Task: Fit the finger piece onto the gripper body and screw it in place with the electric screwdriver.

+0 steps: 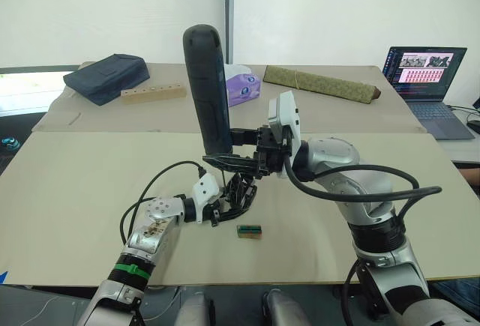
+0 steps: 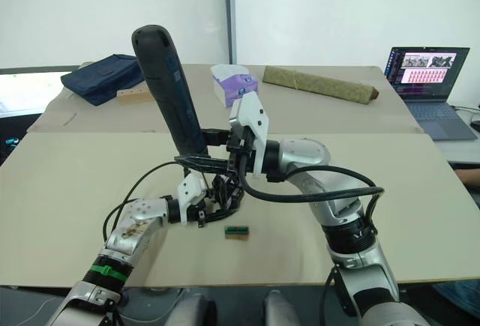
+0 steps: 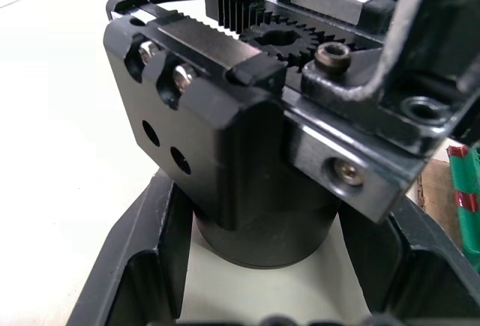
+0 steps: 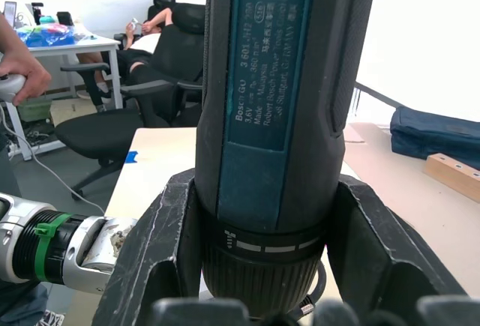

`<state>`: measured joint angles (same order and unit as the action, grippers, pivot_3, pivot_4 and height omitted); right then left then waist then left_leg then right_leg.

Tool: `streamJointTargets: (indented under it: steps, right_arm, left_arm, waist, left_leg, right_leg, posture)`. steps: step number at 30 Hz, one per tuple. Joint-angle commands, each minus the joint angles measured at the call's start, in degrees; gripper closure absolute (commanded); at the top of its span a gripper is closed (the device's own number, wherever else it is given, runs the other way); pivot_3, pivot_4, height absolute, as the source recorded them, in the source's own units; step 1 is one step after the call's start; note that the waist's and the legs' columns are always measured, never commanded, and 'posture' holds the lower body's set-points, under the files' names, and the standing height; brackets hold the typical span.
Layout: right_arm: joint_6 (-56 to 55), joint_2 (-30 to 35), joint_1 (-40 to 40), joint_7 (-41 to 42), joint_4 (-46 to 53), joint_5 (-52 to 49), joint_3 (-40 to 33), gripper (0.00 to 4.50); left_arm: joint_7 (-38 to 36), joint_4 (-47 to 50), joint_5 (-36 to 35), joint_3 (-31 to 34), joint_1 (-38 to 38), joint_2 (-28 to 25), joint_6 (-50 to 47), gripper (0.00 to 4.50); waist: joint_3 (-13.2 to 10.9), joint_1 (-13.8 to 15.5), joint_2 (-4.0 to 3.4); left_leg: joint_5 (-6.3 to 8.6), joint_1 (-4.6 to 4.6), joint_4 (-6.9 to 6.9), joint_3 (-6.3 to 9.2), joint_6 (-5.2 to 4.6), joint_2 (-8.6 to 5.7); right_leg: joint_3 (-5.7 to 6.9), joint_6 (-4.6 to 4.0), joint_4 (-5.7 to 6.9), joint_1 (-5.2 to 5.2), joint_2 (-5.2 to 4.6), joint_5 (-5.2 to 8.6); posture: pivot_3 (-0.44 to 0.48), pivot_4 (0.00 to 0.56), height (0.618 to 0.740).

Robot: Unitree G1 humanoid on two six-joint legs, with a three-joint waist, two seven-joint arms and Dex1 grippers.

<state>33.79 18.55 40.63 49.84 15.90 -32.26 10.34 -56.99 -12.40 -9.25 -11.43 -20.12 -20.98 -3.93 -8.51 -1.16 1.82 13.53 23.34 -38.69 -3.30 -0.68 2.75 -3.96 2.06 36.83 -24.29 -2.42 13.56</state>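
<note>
Two grippers are meeting mid-desk [image 1: 90, 213], toward its front edge. Left gripper [image 1: 217, 210] is clamping the gripper body [image 1: 238, 195], fingers [image 3: 142, 266] closed around its round base; the body is sitting at desk level, toothed rack and screw heads facing up in the left wrist view. Right gripper [image 1: 247, 154] is squeezing the electric screwdriver [image 1: 208, 90] near its collar, holding it nearly upright, tip pointing down onto the gripper body. Small green block [image 1: 249, 231] is lying on the desk just beside them, nearer the front edge.
</note>
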Motion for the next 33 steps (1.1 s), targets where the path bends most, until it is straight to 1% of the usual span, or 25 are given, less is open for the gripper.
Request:
streamJointTargets:
  steps: [1,33]
  right_arm:
    - [-2.7,-0.4,1.2,0.1,1.3,-0.1,-1.6,2.58]
    - [-2.8,-0.6,-0.6,-0.3,1.7,0.1,-1.2,2.58]
  left_arm:
    - [-0.8,-0.9,0.5,-1.5,1.4,-0.3,-1.4,2.21]
    - [-1.0,-1.0,0.6,-1.6,1.3,-0.6,-1.5,2.21]
  waist:
    - [0.0,0.0,0.00]
    - [0.0,0.0,0.00]
  left_leg:
    - [0.00,0.00,0.00,0.00,0.00,0.00]
    - [0.00,0.00,0.01,0.00,0.00,0.00]
  right_leg:
    - [0.00,0.00,0.00,0.00,0.00,0.00]
    - [0.00,0.00,-0.01,0.00,0.00,0.00]
  posture:
    - [0.000,0.150,0.740]
    - [0.000,0.150,0.740]
